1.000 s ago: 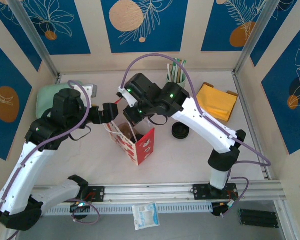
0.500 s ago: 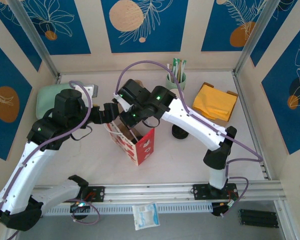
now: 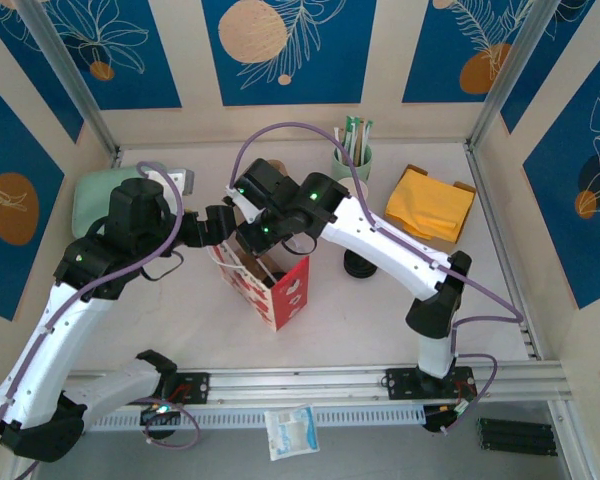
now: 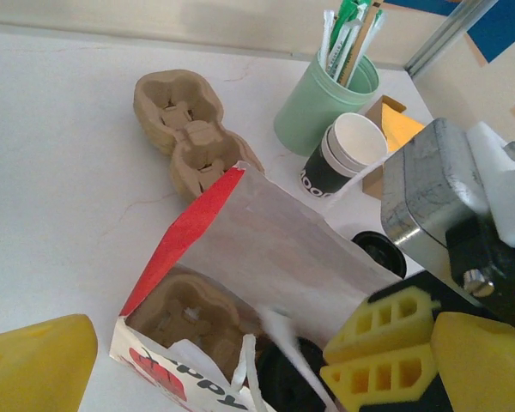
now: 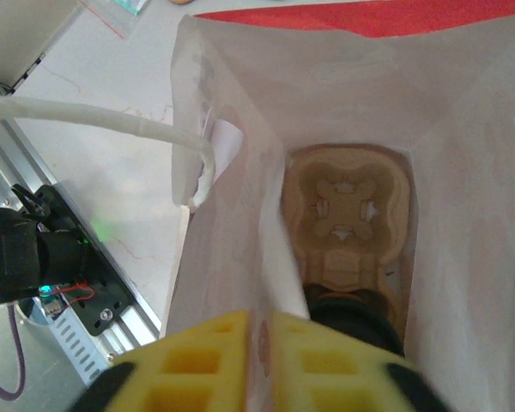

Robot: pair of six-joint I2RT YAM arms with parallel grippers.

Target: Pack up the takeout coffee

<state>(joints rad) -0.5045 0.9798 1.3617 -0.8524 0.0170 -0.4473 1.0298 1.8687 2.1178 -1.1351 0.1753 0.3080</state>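
Well, the takeout coffee, with its black lid, is already in the carrier in the bag. Some empty spare white paper cups stand open-topped on the table toward the far edge, just beside the green cup of sticks, with a flat black lid lying near them. Near the middle of the table stands the red-and-white paper bag, upright and mouth up, and both arms attend to it rather than to the spare cups. The left gripper sits at the end of the bag that faces the left edge, its fingers spread wide, one to each side of that end. I take it they are there to brace the bag, though whether they touch the paper I cannot tell. The right gripper hangs right over the mouth, its fingers nearly together with something thin and pale showing at the gap; what it is, and whether they have or had hold of it, I cannot tell. Nor can I say for sure what the aim is there. At the bottom of the bag lies a cardboard cup carrier, one pocket empty, the nearer one holding the coffee with its black lid. A second carrier lies on the table beyond the bag, toward the far edge.
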